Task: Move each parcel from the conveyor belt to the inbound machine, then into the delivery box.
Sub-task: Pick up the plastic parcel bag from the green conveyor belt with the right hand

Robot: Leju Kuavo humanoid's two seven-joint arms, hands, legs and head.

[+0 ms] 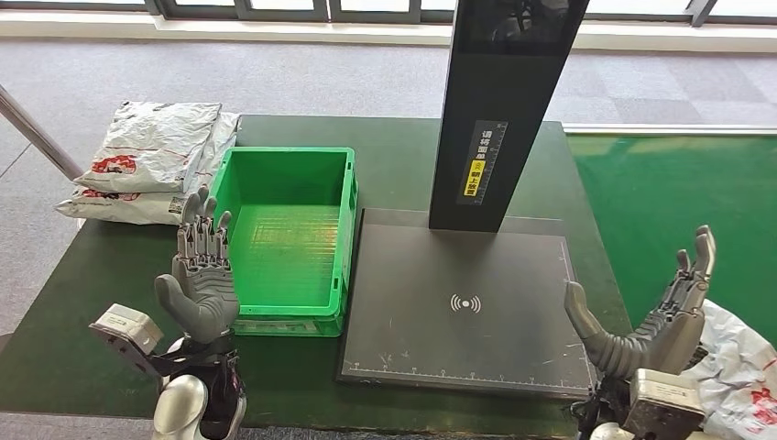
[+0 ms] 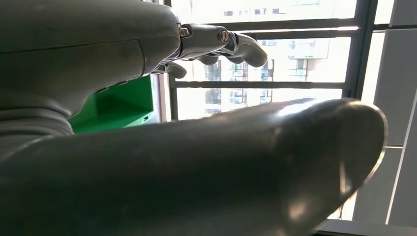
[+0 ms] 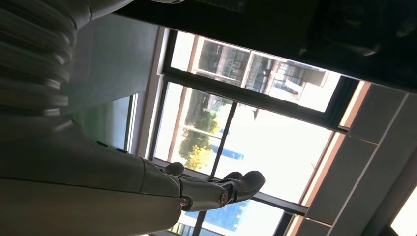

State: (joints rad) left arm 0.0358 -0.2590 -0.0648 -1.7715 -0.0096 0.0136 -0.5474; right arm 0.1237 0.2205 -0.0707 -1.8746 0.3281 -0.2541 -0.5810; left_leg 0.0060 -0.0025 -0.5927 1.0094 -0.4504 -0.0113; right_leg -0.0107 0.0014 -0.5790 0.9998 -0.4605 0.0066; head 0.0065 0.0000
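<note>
1. Left hand [image 1: 203, 275]: raised palm-up at the near-left corner of the crate [image 1: 286, 240], fingers spread, holding nothing. Likely parked there to be ready to drop a parcel in the crate.
2. Right hand [image 1: 655, 316]: raised just off the right edge of the scanner pad [image 1: 467, 302], fingers apart, holding nothing. It sits between pad and conveyor side, so it seems staged for the next pickup.
3. Parcel [image 1: 742, 367]: white bag with red print, lying at the far right beside the right hand, not touching it as far as I can tell. Judged to be the next item.
4. Pad is bare; its tower [image 1: 504, 110] stands at the back edge, so a parcel laid on the centre mark would sit in front of the tower.
5. Crate is green, no parcels inside, flush against the pad's left edge; short transfer from pad.
6. Bags [image 1: 151, 160]: stack on the table [image 1: 73, 321], far left, beside the crate's back corner, not in it. Role unclear.
</note>
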